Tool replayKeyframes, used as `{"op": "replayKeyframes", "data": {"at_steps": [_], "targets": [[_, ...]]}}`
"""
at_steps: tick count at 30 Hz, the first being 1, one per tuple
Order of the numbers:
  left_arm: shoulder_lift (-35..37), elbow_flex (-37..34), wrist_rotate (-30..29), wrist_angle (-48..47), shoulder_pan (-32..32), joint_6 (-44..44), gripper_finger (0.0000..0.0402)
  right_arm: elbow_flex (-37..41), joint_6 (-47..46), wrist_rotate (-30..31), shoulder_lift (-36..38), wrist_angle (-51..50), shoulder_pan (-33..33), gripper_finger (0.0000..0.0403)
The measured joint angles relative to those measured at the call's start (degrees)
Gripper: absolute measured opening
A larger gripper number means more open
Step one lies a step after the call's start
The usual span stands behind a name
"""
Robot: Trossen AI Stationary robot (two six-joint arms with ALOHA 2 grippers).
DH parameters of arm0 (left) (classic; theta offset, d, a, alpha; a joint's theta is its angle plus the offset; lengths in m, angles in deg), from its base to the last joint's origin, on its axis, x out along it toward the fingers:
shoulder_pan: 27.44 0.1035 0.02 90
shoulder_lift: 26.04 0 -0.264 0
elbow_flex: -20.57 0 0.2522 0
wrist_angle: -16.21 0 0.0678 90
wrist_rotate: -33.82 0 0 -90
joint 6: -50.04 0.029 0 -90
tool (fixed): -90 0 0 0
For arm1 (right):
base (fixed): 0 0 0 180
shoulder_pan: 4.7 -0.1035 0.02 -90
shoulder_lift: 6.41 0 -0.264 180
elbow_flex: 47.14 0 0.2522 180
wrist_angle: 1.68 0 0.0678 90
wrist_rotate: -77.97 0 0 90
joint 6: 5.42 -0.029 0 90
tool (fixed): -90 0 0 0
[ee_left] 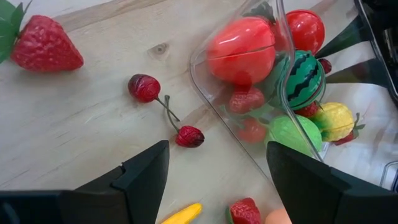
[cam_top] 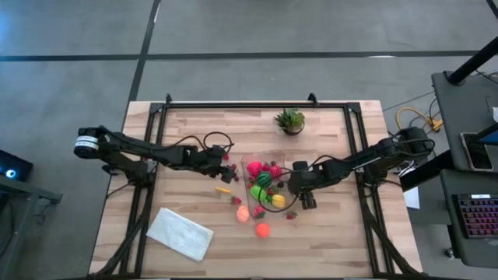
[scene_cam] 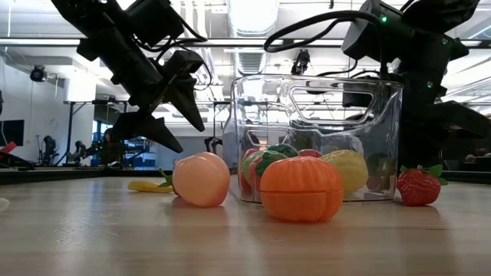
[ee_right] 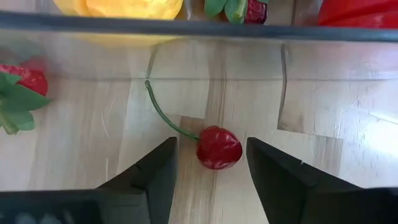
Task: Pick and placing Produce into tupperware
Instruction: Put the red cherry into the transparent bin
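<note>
My right gripper (ee_right: 208, 163) is down at the table on the outer side of the clear tupperware (cam_top: 250, 165), fingers part-way apart with a red cherry (ee_right: 219, 147) lying between them; neither finger touches it that I can see, and its green stem curves off toward the container wall, which runs close ahead of my fingertips and leaves little room beyond the cherry.

My left gripper (ee_left: 217, 174) hangs above the boards at the other side of the container, fingers spread wide with nothing in them. Below it lie a pair of joined dark-red cherries (ee_left: 163, 109), one large strawberry (ee_left: 45, 45) off to the side, the tip of a yellow piece and another small strawberry. The container's rounded corner sits just beside one of my left fingers.

Inside the tupperware I count a big red fruit (ee_left: 241, 48), a second red ball (ee_left: 306, 30), a striped watermelon (ee_left: 305, 76), a lime-green fruit (ee_left: 292, 132), a yellow lemon (ee_left: 334, 119) and at least two small strawberries.

On the open boards nearer the front edge stand one peach-coloured fruit (scene_cam: 201, 179) and one orange pumpkin (scene_cam: 301, 188), apart from each other, with clear wood around them. A strawberry (scene_cam: 419, 186) rests by the container's right end in the low view.
</note>
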Motion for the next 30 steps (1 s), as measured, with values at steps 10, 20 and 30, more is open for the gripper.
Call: {"op": "replayKeyframes", "data": {"at_steps": [10, 20, 30], "targets": [[0.0, 0.0, 0.0, 0.0, 0.0, 0.0, 0.0255, 0.0, 0.2, 0.0, 0.0, 0.6, 0.0, 0.0126], [0.0, 0.0, 0.0, 0.0, 0.0, 0.0, 0.0255, 0.0, -2.0, 0.2, 0.1, 0.0, 0.0, 0.01], [0.0, 0.0, 0.0, 0.0, 0.0, 0.1, 0.0255, -0.1, -9.3, 1.2, 12.2, -11.9, 0.0, 0.0101]]}}
